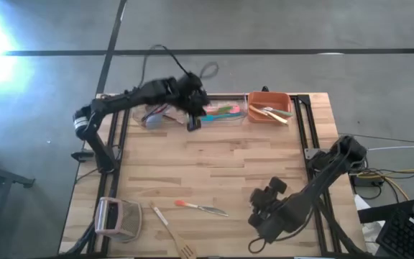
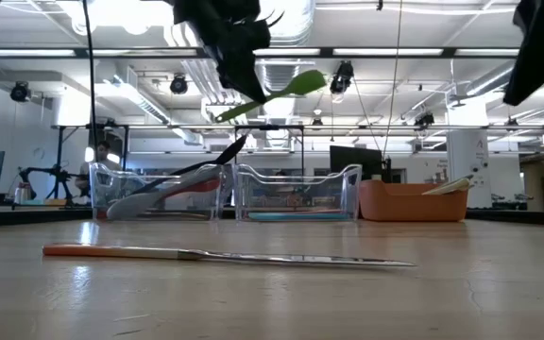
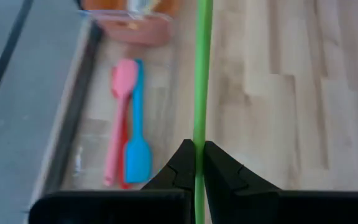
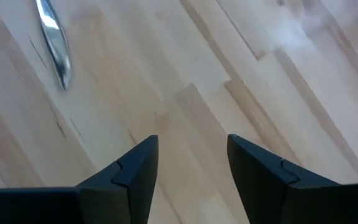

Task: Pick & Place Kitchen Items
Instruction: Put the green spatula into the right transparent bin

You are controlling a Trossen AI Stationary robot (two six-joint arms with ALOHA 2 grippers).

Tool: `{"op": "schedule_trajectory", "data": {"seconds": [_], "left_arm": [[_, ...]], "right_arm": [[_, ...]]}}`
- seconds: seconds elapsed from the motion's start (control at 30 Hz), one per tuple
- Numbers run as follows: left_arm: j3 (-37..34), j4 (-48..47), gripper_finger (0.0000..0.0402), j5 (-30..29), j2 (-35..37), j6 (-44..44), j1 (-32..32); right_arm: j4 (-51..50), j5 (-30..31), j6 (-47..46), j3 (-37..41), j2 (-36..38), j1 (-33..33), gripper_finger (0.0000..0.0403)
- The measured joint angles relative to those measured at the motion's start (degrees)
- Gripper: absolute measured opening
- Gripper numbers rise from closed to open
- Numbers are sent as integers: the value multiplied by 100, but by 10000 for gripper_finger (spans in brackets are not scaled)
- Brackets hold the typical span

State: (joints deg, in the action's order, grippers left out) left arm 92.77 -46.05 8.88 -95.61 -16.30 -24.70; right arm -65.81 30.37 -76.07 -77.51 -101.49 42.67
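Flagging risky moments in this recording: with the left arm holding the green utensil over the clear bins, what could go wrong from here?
1. The left gripper pinches only the thin handle of the green utensil; it may pivot or slip.
2. The clear bin below already holds a pink spatula and a blue one; the long green utensil could catch the rim and fall outside.

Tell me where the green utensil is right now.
The green utensil is clamped in the left gripper, held in the air above the clear bin at the table's far edge, beside the orange bin.
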Motion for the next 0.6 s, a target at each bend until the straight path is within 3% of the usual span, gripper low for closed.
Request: {"op": "schedule_trajectory", "data": {"seconds": [0.2, 0.6], "left_arm": [[373, -56, 16, 230, -459, -219, -656], [1567, -52, 16, 253, -1844, -618, -825]], "right_arm": [[1232, 138, 442, 1183, 805, -162, 174], [1802, 282, 308, 2346, 1430, -321, 159]]}}
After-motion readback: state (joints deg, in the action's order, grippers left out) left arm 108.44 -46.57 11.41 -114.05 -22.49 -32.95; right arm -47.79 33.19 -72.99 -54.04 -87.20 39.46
